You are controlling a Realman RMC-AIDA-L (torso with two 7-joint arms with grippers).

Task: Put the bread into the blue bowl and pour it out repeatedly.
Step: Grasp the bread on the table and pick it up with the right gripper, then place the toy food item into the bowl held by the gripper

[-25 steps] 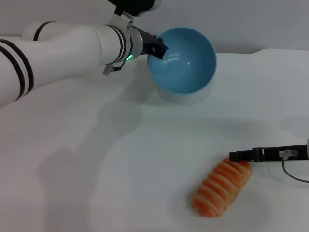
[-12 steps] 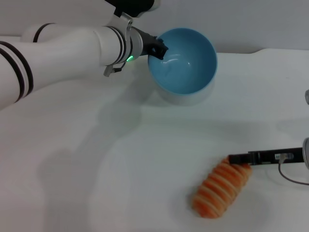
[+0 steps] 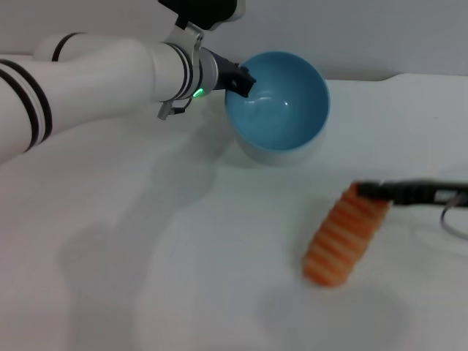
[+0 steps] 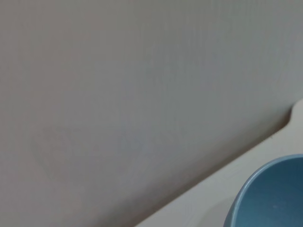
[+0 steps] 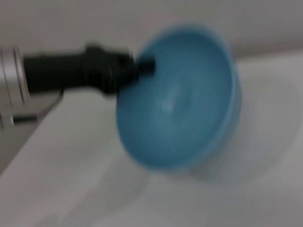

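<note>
The blue bowl (image 3: 281, 110) is at the far middle of the white table, tilted with its opening toward me. My left gripper (image 3: 240, 79) is shut on its left rim. The bowl also shows in the left wrist view (image 4: 270, 198) and in the right wrist view (image 5: 180, 109), where the left gripper (image 5: 142, 66) pinches the rim. The bowl is empty. The bread (image 3: 344, 238), orange with cream stripes, hangs tilted from my right gripper (image 3: 369, 191), which is shut on its upper end. It is above the table at the near right, with its shadow below.
The white table (image 3: 146, 256) spreads across the view, with a grey wall (image 4: 118, 94) behind it. My left arm (image 3: 88, 73) reaches across the far left. A cable (image 3: 453, 219) loops by the right gripper.
My right gripper has lifted the bread off the table and carried it up and farther back, toward the bowl. The left gripper and bowl have barely moved.
</note>
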